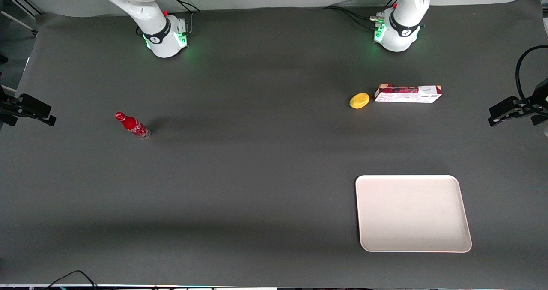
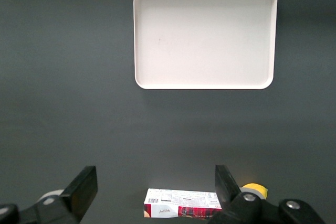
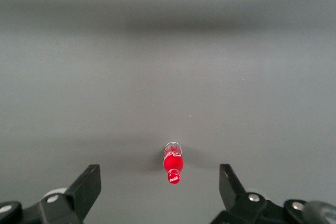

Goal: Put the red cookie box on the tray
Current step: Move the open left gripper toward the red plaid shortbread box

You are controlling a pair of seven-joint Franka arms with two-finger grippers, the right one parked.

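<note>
Nearest, the tray [image 1: 413, 213] lies bare, the gripper [image 2: 156, 190] hangs wide-fingered above the red cookie box [image 1: 407, 93] (lemon [image 1: 359, 100] beside it), so a careless descent might nudge either.

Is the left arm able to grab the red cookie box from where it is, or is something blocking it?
Probably yes. The gripper hangs open, high above the red cookie box, with nothing on top of it. The yellow thing lies just off one end, apart from the box, so its long sides look free.

The red cookie box [image 2: 182, 204] carries a barcode and small print (too fine to read); the bottle's [image 3: 174, 162] white script is unreadable.
</note>
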